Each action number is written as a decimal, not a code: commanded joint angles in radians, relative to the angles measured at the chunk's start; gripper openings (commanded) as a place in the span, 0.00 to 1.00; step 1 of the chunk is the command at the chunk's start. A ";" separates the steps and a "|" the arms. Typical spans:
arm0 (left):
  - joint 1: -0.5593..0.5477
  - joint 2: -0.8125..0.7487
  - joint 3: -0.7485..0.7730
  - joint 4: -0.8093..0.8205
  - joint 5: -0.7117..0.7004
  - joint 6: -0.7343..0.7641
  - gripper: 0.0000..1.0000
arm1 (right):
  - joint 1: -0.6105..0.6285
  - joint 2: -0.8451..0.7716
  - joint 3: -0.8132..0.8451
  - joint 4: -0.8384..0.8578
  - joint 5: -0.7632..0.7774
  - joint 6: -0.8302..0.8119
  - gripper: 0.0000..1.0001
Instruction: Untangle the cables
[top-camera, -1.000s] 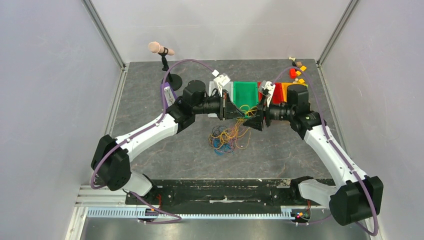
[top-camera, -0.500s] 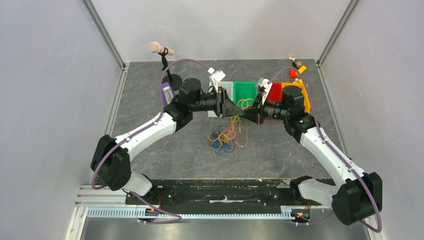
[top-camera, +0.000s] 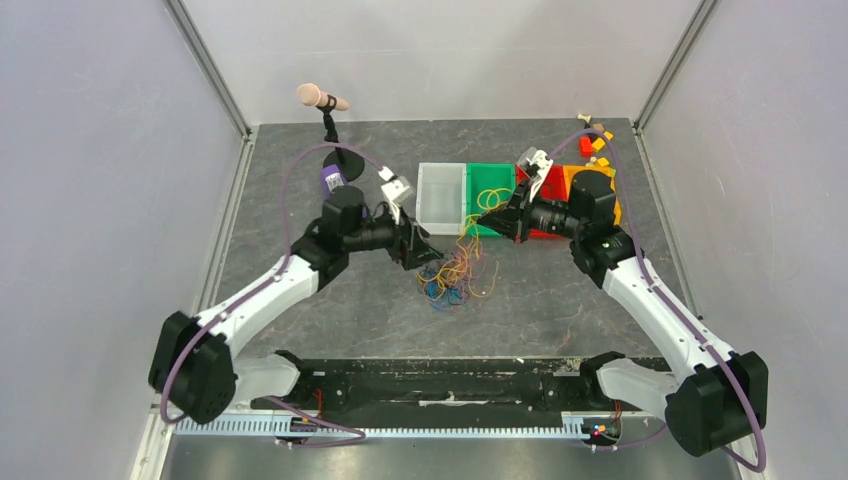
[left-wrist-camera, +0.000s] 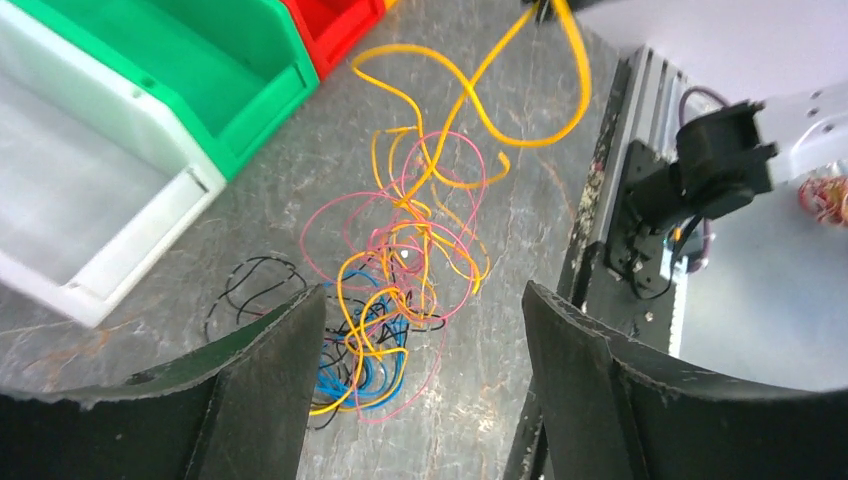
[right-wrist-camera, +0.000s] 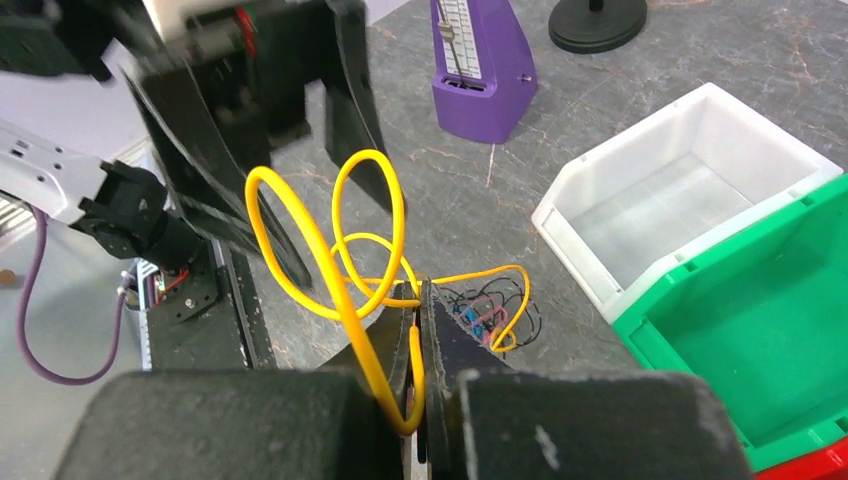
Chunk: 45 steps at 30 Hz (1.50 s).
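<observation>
Soft, even light is casting only faint shadows. Wrist views are bending and blurring at their edges.

Left arm (top-camera: 270, 290): reaches from the near-left base up and inward, wrist pointing right; left gripper (top-camera: 420, 252) tilted down, jaws spread wide, holding nothing. Right arm (top-camera: 650, 295): reaches from the near-right base up and inward, wrist pointing left; right gripper (right-wrist-camera: 418, 300) with fingers pressed together, pinching a yellow cable (right-wrist-camera: 368, 155).

Your top camera looks down from behind the arms (top-camera: 285, 282); both wrist cameras sit close, looking from opposite sides at the same cables (left-wrist-camera: 400, 290).
</observation>
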<state>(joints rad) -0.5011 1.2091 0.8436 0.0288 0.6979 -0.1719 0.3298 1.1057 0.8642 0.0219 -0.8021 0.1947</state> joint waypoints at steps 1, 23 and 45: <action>-0.111 0.124 -0.038 0.268 -0.113 0.107 0.79 | 0.001 -0.024 0.016 0.078 0.001 0.079 0.00; -0.162 0.270 -0.110 0.083 -0.358 0.069 0.36 | -0.348 0.028 0.278 0.096 -0.085 0.294 0.00; -0.159 -0.102 -0.071 -0.160 -0.382 0.101 0.80 | -0.556 0.380 0.327 -0.302 0.472 -0.542 0.00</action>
<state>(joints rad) -0.6594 1.1500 0.7303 -0.1207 0.3374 -0.0597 -0.2134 1.4292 1.2049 -0.3664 -0.4236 -0.2661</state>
